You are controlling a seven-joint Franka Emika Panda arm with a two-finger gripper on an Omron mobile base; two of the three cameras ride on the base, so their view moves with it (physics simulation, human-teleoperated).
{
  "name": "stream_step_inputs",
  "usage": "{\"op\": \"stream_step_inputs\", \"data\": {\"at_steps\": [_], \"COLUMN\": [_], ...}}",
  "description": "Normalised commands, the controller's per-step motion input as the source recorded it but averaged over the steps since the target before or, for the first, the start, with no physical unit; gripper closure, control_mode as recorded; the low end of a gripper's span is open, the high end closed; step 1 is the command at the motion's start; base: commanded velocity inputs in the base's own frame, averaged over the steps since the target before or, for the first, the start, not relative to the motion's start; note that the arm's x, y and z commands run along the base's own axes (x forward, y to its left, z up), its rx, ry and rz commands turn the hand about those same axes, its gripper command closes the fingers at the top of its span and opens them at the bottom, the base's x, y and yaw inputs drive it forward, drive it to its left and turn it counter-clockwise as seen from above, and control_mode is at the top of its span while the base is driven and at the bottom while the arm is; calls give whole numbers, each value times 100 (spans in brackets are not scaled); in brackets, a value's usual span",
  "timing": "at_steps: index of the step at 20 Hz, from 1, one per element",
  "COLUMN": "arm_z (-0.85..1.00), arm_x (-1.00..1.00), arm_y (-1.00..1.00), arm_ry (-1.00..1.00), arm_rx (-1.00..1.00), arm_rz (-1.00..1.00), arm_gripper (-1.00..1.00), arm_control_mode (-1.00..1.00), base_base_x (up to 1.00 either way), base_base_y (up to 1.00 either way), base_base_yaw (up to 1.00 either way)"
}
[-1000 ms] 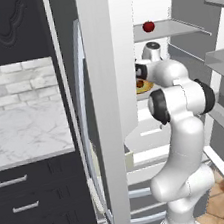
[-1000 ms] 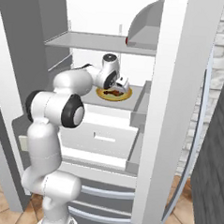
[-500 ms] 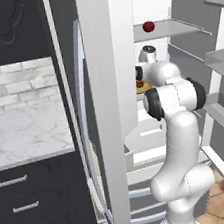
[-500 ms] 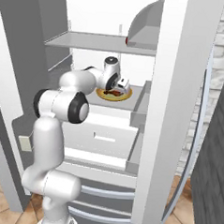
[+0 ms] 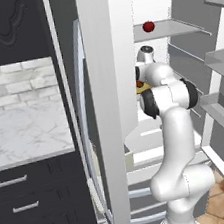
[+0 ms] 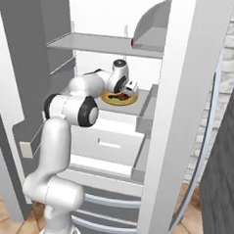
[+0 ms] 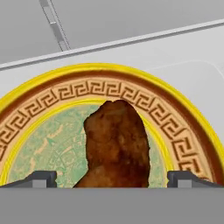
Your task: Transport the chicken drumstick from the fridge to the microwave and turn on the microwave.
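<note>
Arm reached deeper, lumpy brown chicken drumstick (image 7: 117, 146)

The chicken drumstick (image 7: 117, 146) is looking rough and matt brown, lying on a smooth, glazed-looking plate (image 7: 175, 127); the fridge (image 6: 182, 118) shelves are showing smooth, matt white plastic.

White arm rising from the base, elbow bent at mid height, forearm reaching forward with the wrist angled downward. Gripper (image 7: 112, 179) pointing down, jaws spread wide apart, the two dark fingertips (image 7: 40, 178) level with each other, nothing clamped between them
</note>
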Motion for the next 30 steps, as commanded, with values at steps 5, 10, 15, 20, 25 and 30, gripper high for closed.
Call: {"op": "stream_step_inputs", "data": {"at_steps": [5, 10, 15, 20, 25, 30], "arm_z": [-17, -26, -40, -38, -45, -40], "arm_x": [24, 16, 0, -5, -44, -68], "arm_y": [-13, -3, 0, 8, 17, 22], "arm_ry": [0, 3, 15, 16, 1, -22], "arm_rx": [0, 0, 4, 3, 2, 0], "arm_rz": [0, 0, 0, 0, -1, -6], "arm_gripper": [-100, -100, -100, 100, 100, 100], "arm_control_mode": [-100, -100, -100, -100, -100, -100], "base_base_x": [0, 0, 0, 0, 0, 0], "base_base_y": [0, 0, 0, 0, 0, 0], "base_base_yaw": [0, 0, 0, 0, 0, 0]}}
